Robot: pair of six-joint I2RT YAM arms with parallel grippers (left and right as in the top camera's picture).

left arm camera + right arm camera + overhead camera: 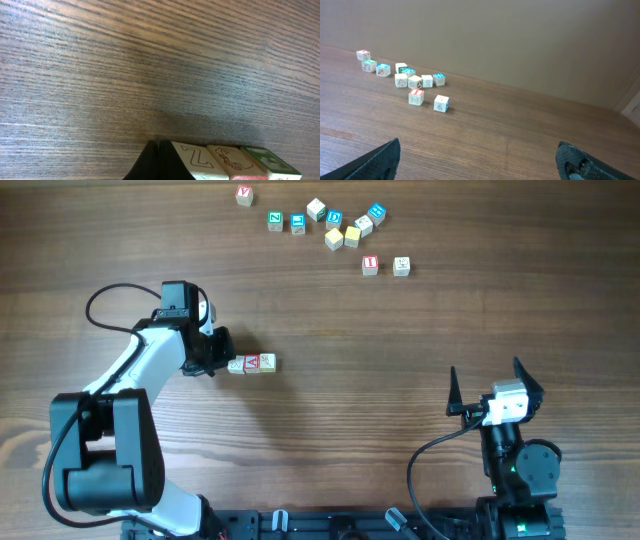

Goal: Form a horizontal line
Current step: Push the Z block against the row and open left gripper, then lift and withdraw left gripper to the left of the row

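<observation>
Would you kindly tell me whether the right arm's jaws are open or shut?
Open: the right gripper shows its jaws spread wide in the overhead view, and nothing sits between them in its wrist view.

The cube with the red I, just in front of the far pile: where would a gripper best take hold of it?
Probably from straight above, with the fingers closing on the left and right faces of the red I cube. It sits flat and square on the table, apart from its cream neighbour and the cluster of cubes behind it, so those faces look reachable. The right gripper stands open and empty.
</observation>
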